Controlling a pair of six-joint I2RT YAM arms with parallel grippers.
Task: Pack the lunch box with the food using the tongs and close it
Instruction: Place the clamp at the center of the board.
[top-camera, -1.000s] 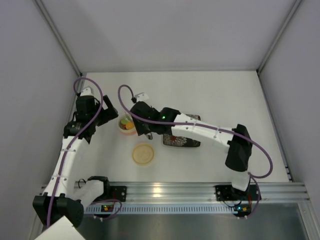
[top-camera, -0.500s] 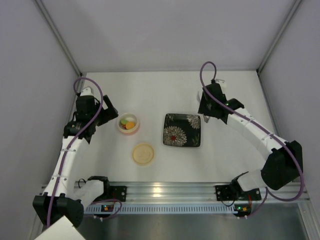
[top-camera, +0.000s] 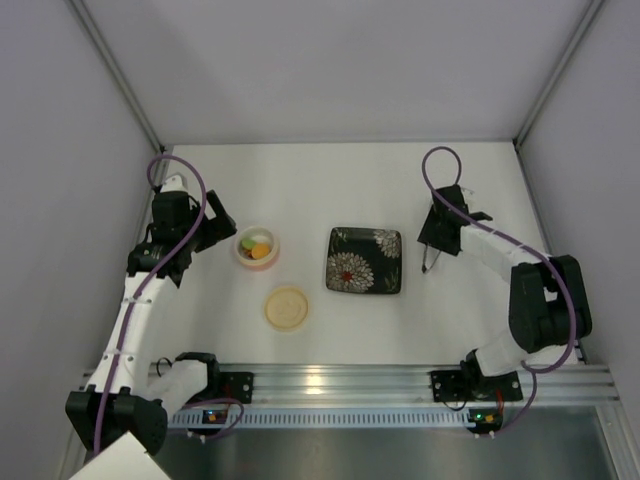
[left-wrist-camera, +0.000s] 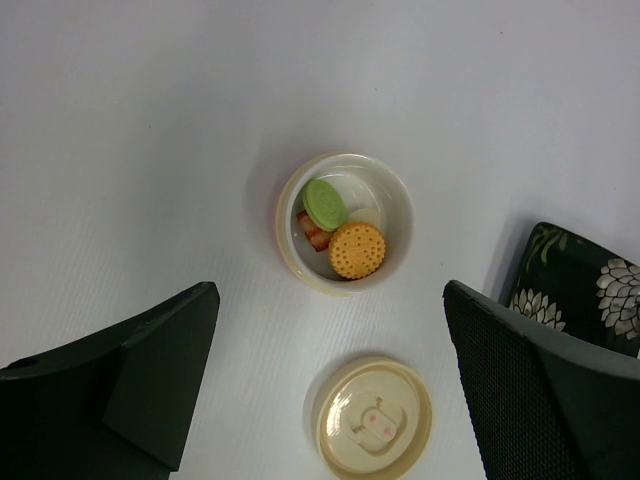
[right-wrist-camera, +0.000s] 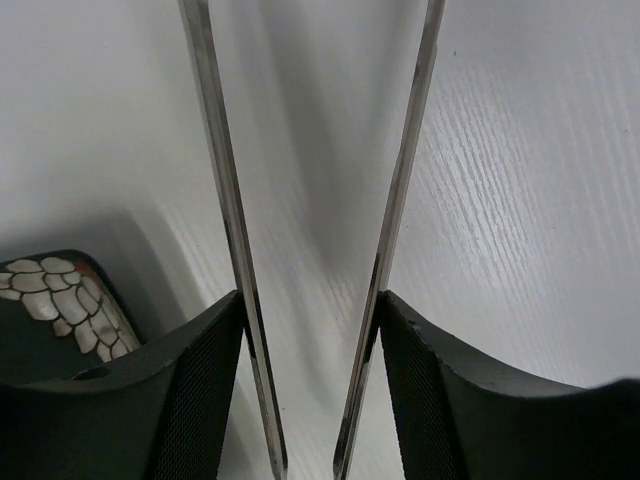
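The lunch box (top-camera: 257, 247) stands left of centre, and in the left wrist view this tub (left-wrist-camera: 345, 222) holds the food: an orange round (left-wrist-camera: 357, 250), a green round (left-wrist-camera: 325, 203) and a pale piece (left-wrist-camera: 366, 216). My left gripper (top-camera: 214, 231) hangs wide open just left of the tub; its fingers (left-wrist-camera: 150, 370) touch nothing. My right gripper (top-camera: 432, 245) sits right of the plate, part open around the tongs (right-wrist-camera: 400, 190), one pad against each metal arm. The tongs' tips (top-camera: 425, 266) point toward the near side, low over the table.
A black floral plate (top-camera: 365, 260) lies bare in the middle. The cream round lid (top-camera: 286, 307) lies flat on the table in front of the lunch box. White walls close off the left, back and right sides.
The right arm has swung with the tongs from over the lunch box to the right side of the plate. The left arm has not moved.
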